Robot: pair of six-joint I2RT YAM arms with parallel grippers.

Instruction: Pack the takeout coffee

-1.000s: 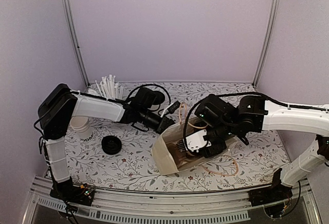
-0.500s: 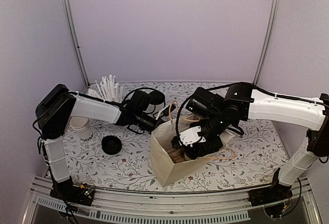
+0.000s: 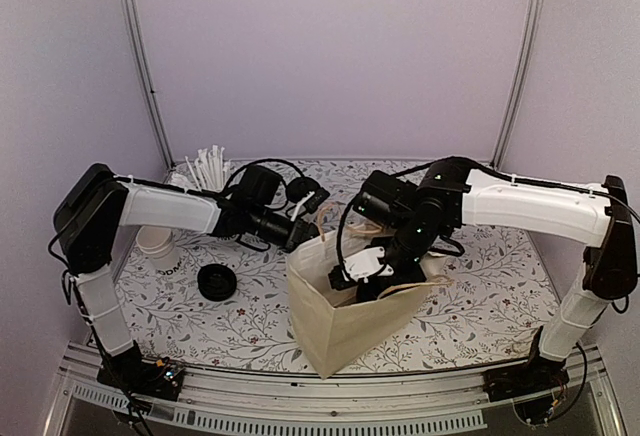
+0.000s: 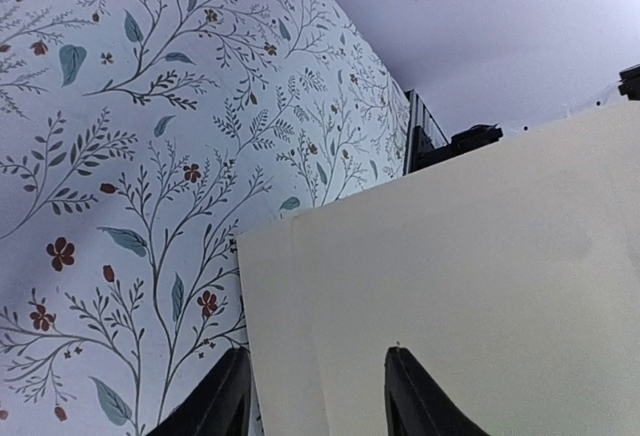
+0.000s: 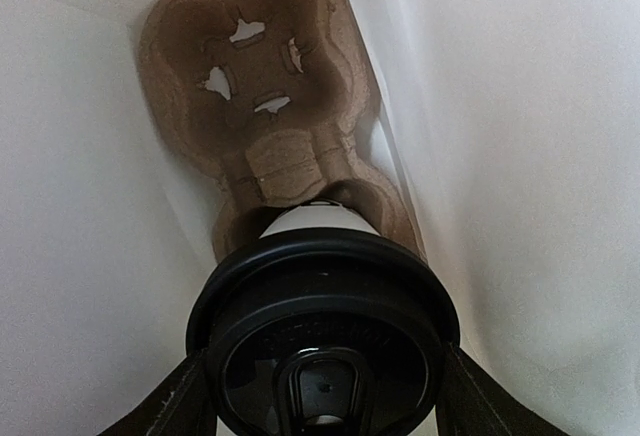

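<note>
Right gripper (image 5: 325, 408) clasps the coffee (image 5: 320, 301) inside the bag (image 3: 340, 328) — not yet seated, carrier (image 5: 250, 106) at 12 o'clock; left gripper's (image 4: 318, 398) grip unclear.

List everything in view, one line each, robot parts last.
paper bag: one, cream, upright at table centre
cup carrier: one, brown, at the bag's bottom
takeout coffee: one, white with black lid, inside the bag above the carrier
loose lids: two, black, one left of the bag, one behind it
lidless cup: at least one, white, far left
sticks: a bunch, white, back left
table: one, floral cover
left claw: black, open, at the bag's corner
right claw: black, in the bag, gripping the coffee
</note>
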